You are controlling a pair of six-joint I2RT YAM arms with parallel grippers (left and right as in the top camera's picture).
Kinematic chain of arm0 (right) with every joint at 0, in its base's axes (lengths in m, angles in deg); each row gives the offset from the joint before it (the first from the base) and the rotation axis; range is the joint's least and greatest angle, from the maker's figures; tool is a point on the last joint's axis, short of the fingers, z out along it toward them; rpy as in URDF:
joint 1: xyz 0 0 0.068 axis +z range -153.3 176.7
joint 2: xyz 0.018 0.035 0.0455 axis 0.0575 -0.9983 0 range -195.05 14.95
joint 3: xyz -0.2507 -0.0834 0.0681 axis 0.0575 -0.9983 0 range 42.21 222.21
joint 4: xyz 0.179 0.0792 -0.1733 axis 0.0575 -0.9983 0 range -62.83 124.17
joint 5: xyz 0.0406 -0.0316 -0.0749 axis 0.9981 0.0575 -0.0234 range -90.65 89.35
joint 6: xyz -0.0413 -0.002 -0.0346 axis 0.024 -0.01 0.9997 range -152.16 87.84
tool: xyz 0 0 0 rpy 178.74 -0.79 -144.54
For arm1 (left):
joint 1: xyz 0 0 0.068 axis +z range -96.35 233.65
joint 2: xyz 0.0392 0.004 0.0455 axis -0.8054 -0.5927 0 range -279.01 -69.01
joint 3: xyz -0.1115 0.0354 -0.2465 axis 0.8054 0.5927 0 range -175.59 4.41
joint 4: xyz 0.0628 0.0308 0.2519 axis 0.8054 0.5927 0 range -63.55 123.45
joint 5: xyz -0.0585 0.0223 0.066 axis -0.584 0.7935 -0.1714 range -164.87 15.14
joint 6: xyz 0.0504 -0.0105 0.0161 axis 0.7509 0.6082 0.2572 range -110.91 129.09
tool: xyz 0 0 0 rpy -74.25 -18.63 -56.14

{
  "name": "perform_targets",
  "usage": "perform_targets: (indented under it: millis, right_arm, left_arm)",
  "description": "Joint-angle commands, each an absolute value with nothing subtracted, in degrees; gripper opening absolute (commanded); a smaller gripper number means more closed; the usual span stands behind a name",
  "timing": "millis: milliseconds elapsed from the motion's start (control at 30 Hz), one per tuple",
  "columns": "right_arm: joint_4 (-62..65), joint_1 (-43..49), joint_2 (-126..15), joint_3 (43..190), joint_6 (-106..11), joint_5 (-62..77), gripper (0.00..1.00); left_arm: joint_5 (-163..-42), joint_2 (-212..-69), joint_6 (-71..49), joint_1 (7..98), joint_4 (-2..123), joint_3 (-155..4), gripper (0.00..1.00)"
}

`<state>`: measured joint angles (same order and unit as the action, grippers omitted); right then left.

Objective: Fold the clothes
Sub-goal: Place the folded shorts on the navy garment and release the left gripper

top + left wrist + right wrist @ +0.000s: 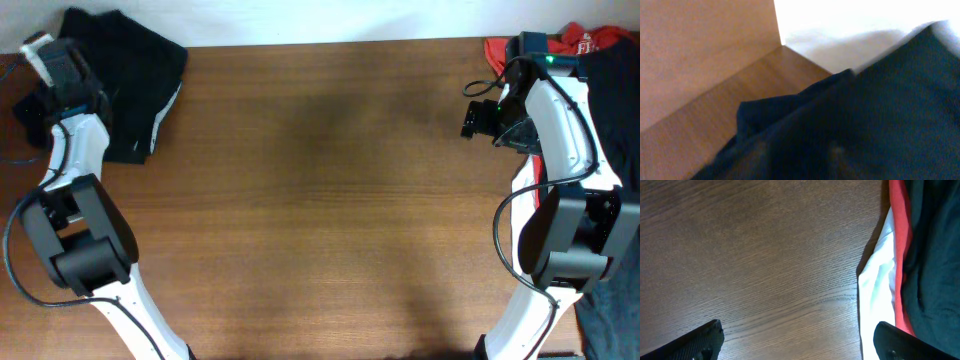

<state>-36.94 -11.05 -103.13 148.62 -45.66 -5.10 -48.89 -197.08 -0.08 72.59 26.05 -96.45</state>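
Black garment [880, 110] crowds the left wrist lens, at the far-left corner of the table [320, 200].
We find the left gripper [50, 55] over it; fingers apart or together, we cannot tell. The right gripper [800, 345] hangs above the table, fingers spread wide and holding nothing, just beside the red garment [900, 240], white garment [880, 280] and dark garment [935, 255].

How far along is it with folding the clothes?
Looks nearly done: one black fabric garment with a pale edge is still partly raised at the left corner, the left gripper over it. In hand: nothing for the right gripper, open above the wooden table. Left: the heap of red, white and dark clothes on the right.
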Motion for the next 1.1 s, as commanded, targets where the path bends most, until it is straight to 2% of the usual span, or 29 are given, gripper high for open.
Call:
perform_targets:
  millis: [0,67,100,200,233,267,300,367,533,567,833,900,933,967,1000,1033,1067]
  right_arm:
    - [-36.9,-11.2,-102.8,149.4,-46.2,-5.2,0.99]
    - [-36.9,-11.2,-102.8,149.4,-46.2,-5.2,0.99]
    - [-37.0,-11.2,-102.8,149.4,-46.2,-5.2,0.99]
    - [-36.9,-11.2,-102.8,149.4,-46.2,-5.2,0.99]
    - [-37.0,-11.2,-102.8,149.4,-46.2,-5.2,0.99]
    - [-37.0,-11.2,-102.8,149.4,-46.2,-5.2,0.99]
    - [-36.9,-11.2,-102.8,149.4,-46.2,-5.2,0.99]
    - [-37.0,-11.2,-102.8,149.4,-46.2,-5.2,0.99]
    - [-36.9,-11.2,-102.8,149.4,-46.2,-5.2,0.99]
    - [-36.9,-11.2,-102.8,149.4,-46.2,-5.2,0.99]
    - [-36.9,-11.2,-102.8,149.4,-46.2,-5.2,0.99]
    - [-36.9,-11.2,-102.8,149.4,-46.2,-5.2,0.99]
    - [-36.9,-11.2,-102.8,149.4,-46.2,-5.2,0.99]
    - [-36.9,-11.2,-102.8,149.4,-46.2,-5.2,0.99]
    - [-36.9,-11.2,-102.8,149.4,-46.2,-5.2,0.99]
    - [-36.9,-11.2,-102.8,149.4,-46.2,-5.2,0.99]
    - [-37.0,-11.2,-102.8,149.4,-46.2,-5.2,0.99]
  left_arm:
    - [-47.9,-198.8,4.5,74.5,27.2,-98.0,0.7]
    - [-45.1,-198.6,9.2,74.3,28.5,-99.2,0.82]
    - [-45.0,-198.4,9.2,74.0,29.9,-100.0,0.85]
    - [-45.3,-197.8,9.1,71.2,32.7,-100.5,0.86]
    - [-45.5,-197.8,9.1,70.3,34.4,-100.5,0.81]
    - [-46.2,-197.8,9.2,69.6,36.9,-100.5,0.74]
    - [-46.6,-197.8,9.1,69.2,40.4,-100.5,0.29]
    - [-47.0,-198.2,9.1,69.3,46.0,-100.5,0.0]
    - [-61.7,-199.8,9.1,72.9,57.0,-100.5,0.02]
    - [-63.5,-200.1,9.1,73.1,59.0,-100.5,0.11]
    - [-70.0,-199.7,9.1,72.9,65.8,-100.5,0.1]
    - [-70.2,-195.7,8.2,72.8,68.6,-100.6,0.05]
    - [-70.2,-192.4,8.2,72.6,69.4,-100.6,0.16]
    - [-70.2,-188.5,6.8,72.3,69.9,-100.5,0.42]
    - [-71.4,-185.1,5.7,72.1,70.3,-100.5,0.8]
    - [-73.6,-181.8,5.0,71.9,70.9,-100.5,0.99]
    - [-76.7,-176.8,2.6,71.9,71.8,-100.5,0.99]
